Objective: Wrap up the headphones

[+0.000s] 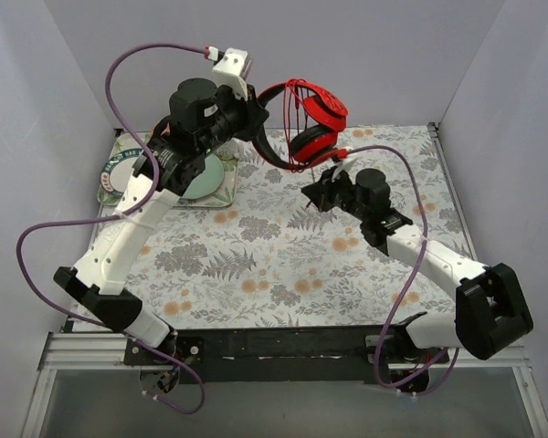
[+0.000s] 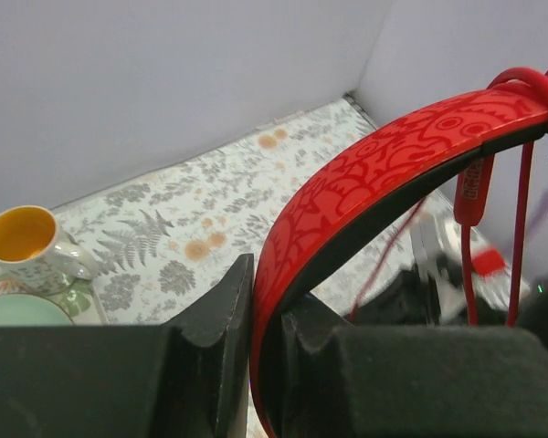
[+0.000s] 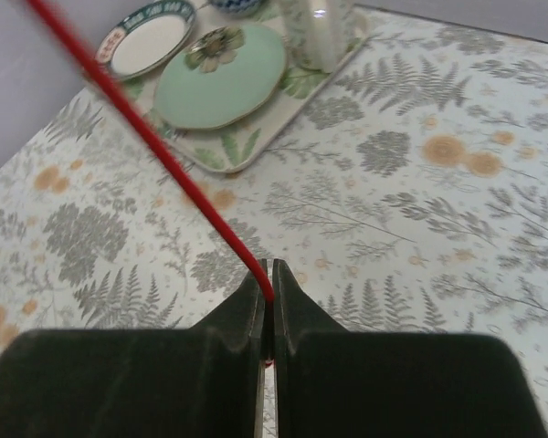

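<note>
Up over the far side of the table (image 1: 283,255), the headphones (image 1: 327,109) are hanging in the air, clear of everything below. They're held by the left hand (image 2: 265,315), which is clamped on the patterned red headband (image 2: 374,173) running right between its two fingers. Top view shows several strands of the thin red cable (image 3: 155,146) strung across the earcups (image 1: 310,143). Just below them, the right hand (image 3: 268,290) has its fingers pressed together on that cable, which runs taut up and left from the pinch. Over on the table's left sits a fern-print tray (image 3: 256,146) with a mint green plate (image 3: 221,87), a dark-rimmed white plate (image 3: 146,41) and a cup (image 2: 20,239) that's yellow inside.
</note>
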